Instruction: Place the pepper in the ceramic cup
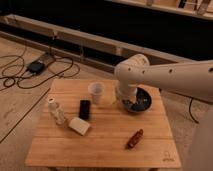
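The dark-red pepper (134, 139) lies on the wooden table (105, 145) near its front right. The pale ceramic cup (96, 92) stands upright near the table's back middle. My gripper (123, 100) hangs from the white arm (165, 75) that reaches in from the right. It sits high by the left rim of the dark bowl (139, 102), just right of the cup and well behind the pepper. Nothing shows in it.
A small clear bottle (56, 111) stands at the table's left. A black flat object (85, 109) and a white block (79, 126) lie in front of the cup. Cables and a black box (36, 66) lie on the floor to the left.
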